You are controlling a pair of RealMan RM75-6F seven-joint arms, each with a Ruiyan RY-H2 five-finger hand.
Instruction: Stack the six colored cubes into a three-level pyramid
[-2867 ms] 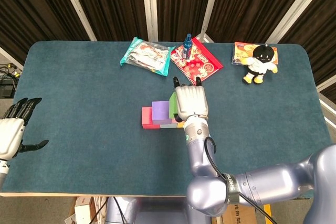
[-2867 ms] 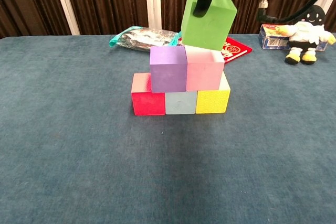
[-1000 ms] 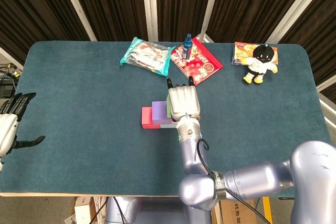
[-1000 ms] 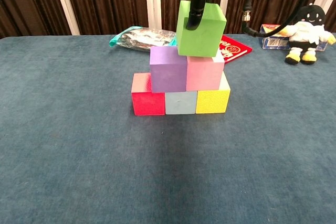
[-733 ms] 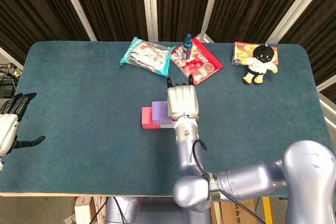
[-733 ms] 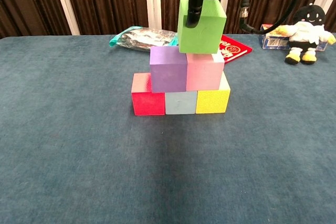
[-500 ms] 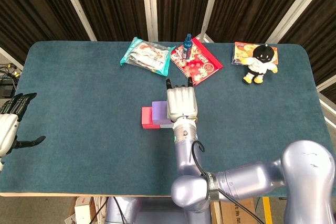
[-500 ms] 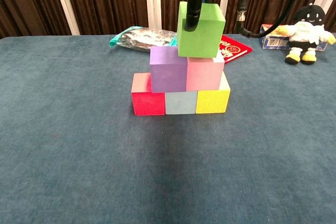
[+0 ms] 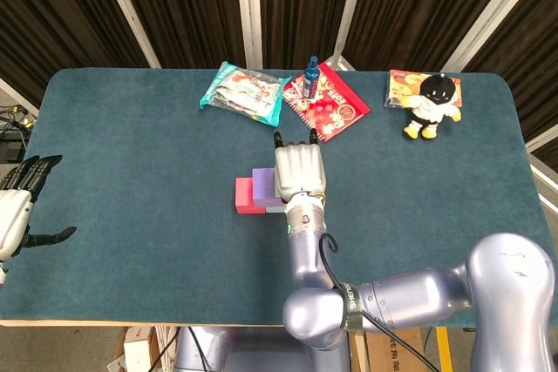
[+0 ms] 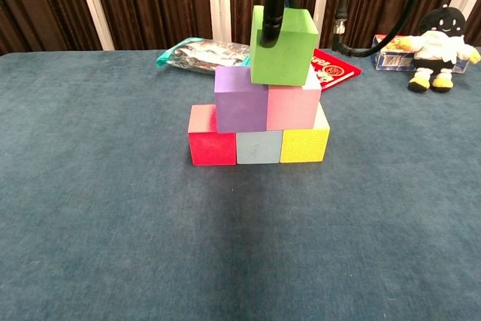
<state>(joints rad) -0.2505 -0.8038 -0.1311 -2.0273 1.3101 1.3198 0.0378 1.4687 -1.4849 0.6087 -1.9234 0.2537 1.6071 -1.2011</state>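
right hand (image 9: 299, 170) grips the green cube (image 10: 282, 45) over the purple cube (image 10: 240, 99) and pink cube (image 10: 293, 104), seemingly touching; left hand (image 9: 17, 206) idles, fingers spread, holding nothing.

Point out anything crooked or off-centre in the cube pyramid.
The green cube, gripped by the right hand, sits tilted and toward the pink cube rather than centred over its seam with the purple cube. The red, pale blue and yellow bottom row looks even.
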